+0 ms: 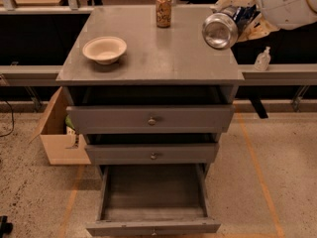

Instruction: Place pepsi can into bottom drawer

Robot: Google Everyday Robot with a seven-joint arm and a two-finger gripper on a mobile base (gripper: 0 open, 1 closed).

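The pepsi can (pixel 223 28) is held in the air above the cabinet top's right side, lying sideways with its silver end facing the camera and its dark blue body behind. My gripper (pixel 237 17) is shut on the pepsi can, its tan fingers on either side of it; the white arm runs off at the upper right. The bottom drawer (pixel 152 226) is pulled fully open below the two upper drawers, and its inside holds nothing.
A tan patterned can (pixel 163 10) stands at the back of the cabinet top (pixel 163 58). A cream bowl (pixel 104 49) sits on its left side. A cardboard box (pixel 55 133) stands on the floor left of the cabinet. A small white bottle (pixel 262 59) stands on the ledge at right.
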